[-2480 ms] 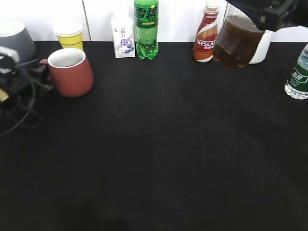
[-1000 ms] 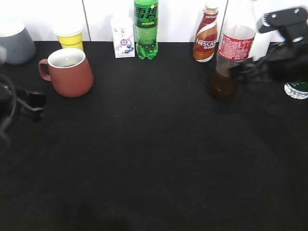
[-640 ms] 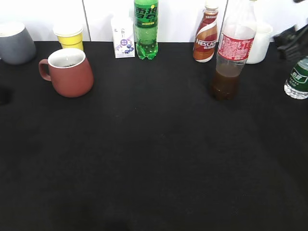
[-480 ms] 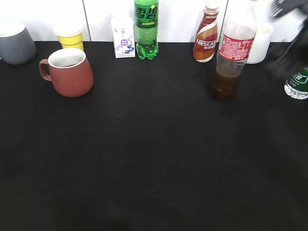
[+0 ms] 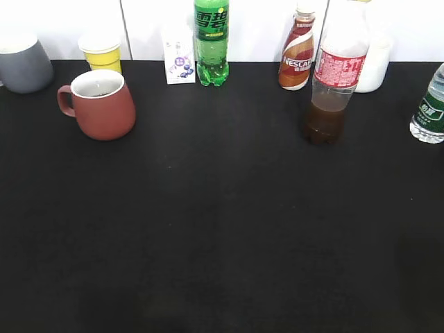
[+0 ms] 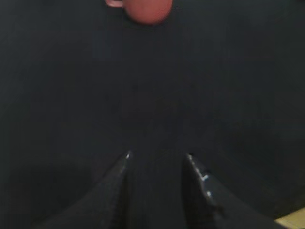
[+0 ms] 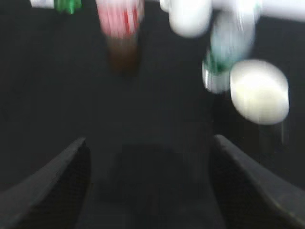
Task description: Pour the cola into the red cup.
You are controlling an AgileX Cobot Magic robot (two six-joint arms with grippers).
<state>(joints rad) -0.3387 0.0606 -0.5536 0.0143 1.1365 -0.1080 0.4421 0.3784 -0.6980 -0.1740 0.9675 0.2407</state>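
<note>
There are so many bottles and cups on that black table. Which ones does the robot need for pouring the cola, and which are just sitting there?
Needed for the job:
cola bottle, standing upright
red cup

Just standing about:
green soda bottle
Nescafe bottle
yellow cup
grey mug
small carton
white container
water bottle

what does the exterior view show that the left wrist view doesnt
Only the exterior view shows the cola bottle standing upright, the green soda bottle, the Nescafe bottle, the yellow paper cup and the grey mug. Only the left wrist view shows the left gripper, its fingers apart and empty. Both show the red cup on the black table.
</note>
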